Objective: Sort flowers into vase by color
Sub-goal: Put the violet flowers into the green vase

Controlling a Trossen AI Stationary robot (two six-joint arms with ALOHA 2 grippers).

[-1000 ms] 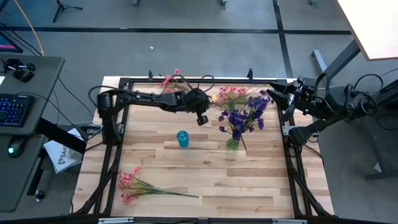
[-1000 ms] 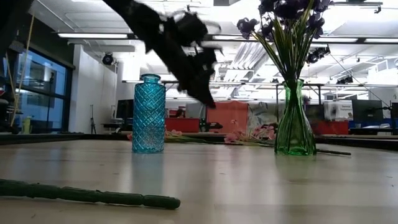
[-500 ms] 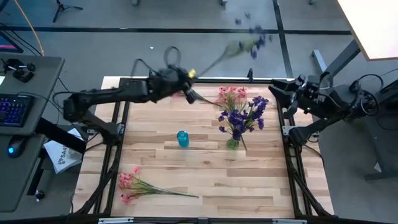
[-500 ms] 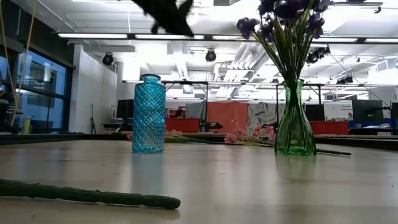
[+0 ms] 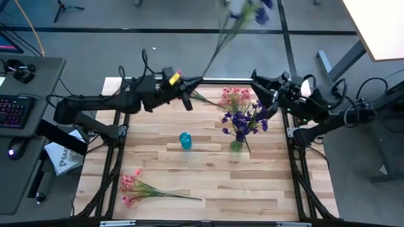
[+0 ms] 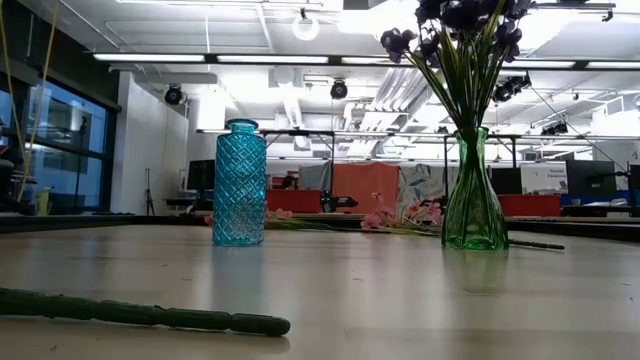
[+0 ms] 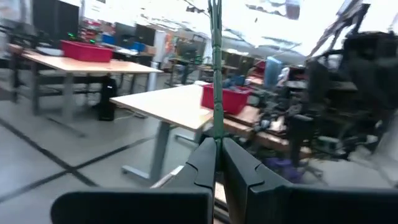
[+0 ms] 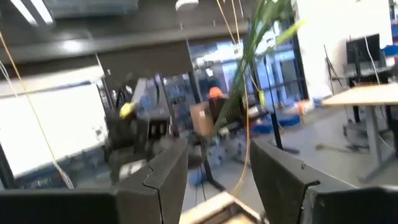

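The right gripper (image 8: 214, 168) has its two dark fingers (image 8: 166, 171) spread apart with nothing between them. Beyond, a blurred green stem (image 8: 249, 56) slants upward, near the other arm (image 8: 134, 134).

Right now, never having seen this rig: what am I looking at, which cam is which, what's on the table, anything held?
Two dark robot arms work at a wooden table. One picture looks straight down, one sits at table-top height, and one camera rides on each wrist.

On the table: a blue vase, empty as far as can be seen, a green vase holding purple flowers, loose pink flowers at the far edge and a pink sprig near the front.

The left claw is shut on a purple sprig, its stem between the fingers and its blossoms raised past the far edge. The right claw hangs open at the far right, holding nothing.
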